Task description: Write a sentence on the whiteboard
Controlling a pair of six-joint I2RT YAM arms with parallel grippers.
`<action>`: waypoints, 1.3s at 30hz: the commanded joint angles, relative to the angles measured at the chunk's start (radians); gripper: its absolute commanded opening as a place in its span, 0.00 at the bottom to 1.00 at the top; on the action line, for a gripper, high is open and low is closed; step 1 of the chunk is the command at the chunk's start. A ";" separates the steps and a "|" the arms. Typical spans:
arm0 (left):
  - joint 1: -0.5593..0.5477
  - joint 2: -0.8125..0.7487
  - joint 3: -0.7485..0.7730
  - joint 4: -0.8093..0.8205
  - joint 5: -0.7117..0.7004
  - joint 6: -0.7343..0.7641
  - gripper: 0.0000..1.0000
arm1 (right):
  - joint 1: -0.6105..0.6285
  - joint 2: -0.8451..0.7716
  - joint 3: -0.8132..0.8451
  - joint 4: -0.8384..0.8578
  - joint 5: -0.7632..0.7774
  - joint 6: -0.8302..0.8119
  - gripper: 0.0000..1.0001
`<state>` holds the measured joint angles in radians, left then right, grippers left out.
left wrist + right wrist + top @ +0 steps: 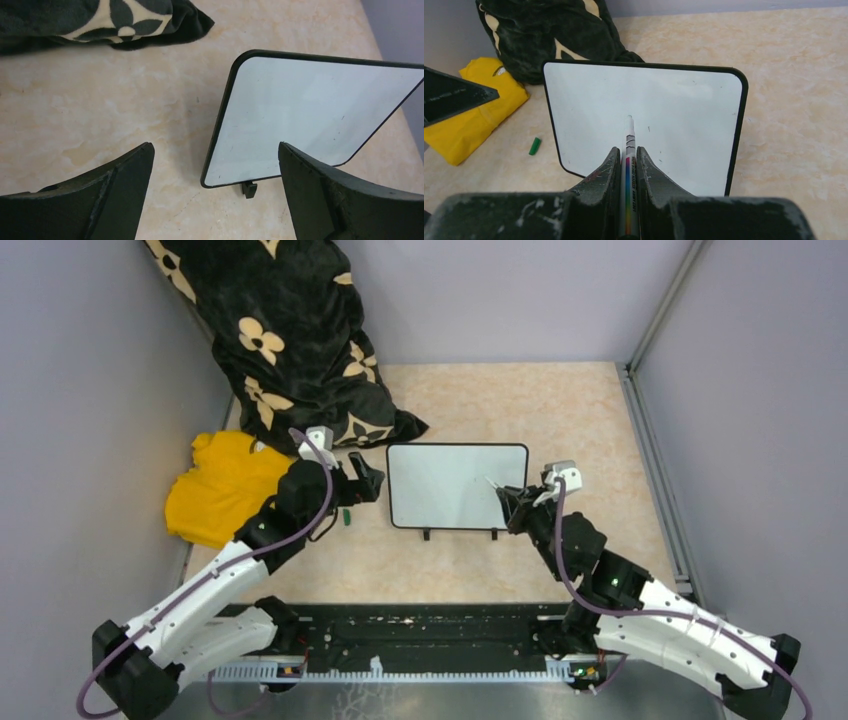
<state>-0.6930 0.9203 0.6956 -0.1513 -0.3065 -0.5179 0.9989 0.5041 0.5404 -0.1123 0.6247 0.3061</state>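
The whiteboard [455, 485] stands propped up mid-table, white with a thin black frame and two small black feet at its near edge. Its face is blank in every view [310, 110] [644, 120]; no green sentence shows. My right gripper [512, 502] is at the board's right near corner, shut on a white marker [628, 165] with a rainbow stripe, its tip pointing over the board's surface. My left gripper [368, 480] is open and empty just left of the board's left edge; its fingers [115, 190] frame the board's near-left corner.
A green marker cap [345, 517] lies on the table left of the board, also in the right wrist view [534, 146]. A yellow cloth [225, 485] lies at the left. A black flower-print fabric [290, 330] is piled at the back left. Grey walls enclose the table.
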 commanded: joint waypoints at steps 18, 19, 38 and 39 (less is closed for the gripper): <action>0.044 -0.027 0.079 -0.044 -0.379 0.041 0.99 | 0.000 0.092 0.098 0.098 -0.075 -0.052 0.00; 0.044 -0.038 0.056 -0.010 -0.379 0.052 0.99 | 0.000 0.093 0.096 0.101 -0.077 -0.053 0.00; 0.068 0.048 -0.012 0.437 -0.327 0.569 0.99 | 0.000 0.089 0.089 0.127 -0.100 -0.038 0.00; 0.084 0.077 0.019 0.389 -0.285 0.564 0.99 | 0.000 0.091 0.089 0.129 -0.102 -0.038 0.00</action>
<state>-0.6449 0.9031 0.6323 0.2726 -0.5903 -0.0010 0.9989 0.5972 0.5907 -0.0341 0.5282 0.2646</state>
